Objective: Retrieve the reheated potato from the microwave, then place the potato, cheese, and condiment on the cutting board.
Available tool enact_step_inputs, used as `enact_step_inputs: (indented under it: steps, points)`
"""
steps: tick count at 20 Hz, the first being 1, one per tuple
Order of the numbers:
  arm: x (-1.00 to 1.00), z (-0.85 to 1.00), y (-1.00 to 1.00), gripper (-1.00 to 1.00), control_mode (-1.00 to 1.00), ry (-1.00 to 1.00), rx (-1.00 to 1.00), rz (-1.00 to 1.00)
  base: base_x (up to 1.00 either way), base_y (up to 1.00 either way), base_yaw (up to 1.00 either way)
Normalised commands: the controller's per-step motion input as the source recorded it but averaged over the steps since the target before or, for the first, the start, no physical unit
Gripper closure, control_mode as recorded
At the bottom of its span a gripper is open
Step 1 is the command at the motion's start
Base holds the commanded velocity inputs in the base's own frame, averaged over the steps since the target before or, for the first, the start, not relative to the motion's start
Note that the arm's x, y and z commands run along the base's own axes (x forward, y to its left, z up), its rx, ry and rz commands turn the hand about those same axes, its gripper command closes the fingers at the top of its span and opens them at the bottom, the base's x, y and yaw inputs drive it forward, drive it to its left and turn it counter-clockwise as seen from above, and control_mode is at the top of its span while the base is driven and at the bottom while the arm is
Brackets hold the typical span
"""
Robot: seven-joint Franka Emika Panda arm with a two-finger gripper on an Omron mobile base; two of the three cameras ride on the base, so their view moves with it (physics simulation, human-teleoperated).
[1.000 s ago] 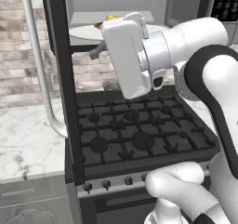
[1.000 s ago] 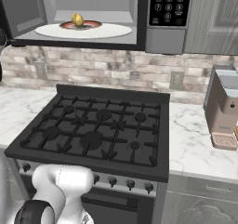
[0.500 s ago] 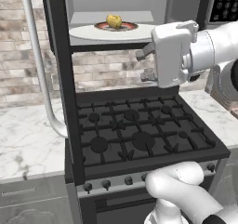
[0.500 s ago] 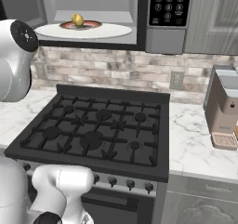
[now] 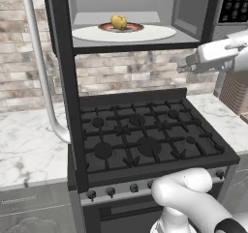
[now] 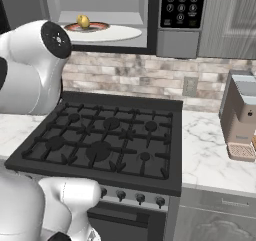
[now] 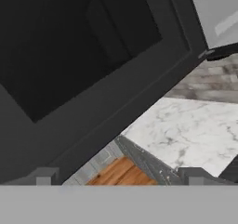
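The microwave (image 5: 140, 19) hangs open above the stove (image 5: 145, 135), its door (image 5: 60, 82) swung out toward the room with the long silver handle (image 5: 41, 67) curving down its outer edge. Inside, the potato (image 5: 119, 21) sits on a small reddish dish (image 5: 121, 27), which rests on the white turntable (image 5: 155, 33); from the right base view the potato (image 6: 83, 21) shows at the left of the cavity, with the keypad (image 6: 182, 6) well to its right. The gripper (image 5: 184, 65) is held out at the right, below the microwave's floor and above the back of the stove, pointing left, well apart from the potato and touching nothing. Its fingers (image 7: 44, 175) stand wide apart with nothing between them, and past them the hand view looks at the dark door window (image 7: 69, 46) and a patch of marble counter (image 7: 186, 135). A brown boxy machine (image 6: 242, 117) stands on the counter right of the stove. Brick tiling (image 6: 140, 75) runs behind.
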Motion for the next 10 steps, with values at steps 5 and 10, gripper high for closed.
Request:
enact_step_inputs:
  steps: [5,10]
  points:
    - [0.32,0.11,-0.52,-1.00,-1.00,-0.19,-0.18,0.01,0.00,0.00,0.00]
    - [0.47,0.11,-0.24,-1.00,-1.00,-0.21,-0.17,0.01,0.00,0.00,0.00]
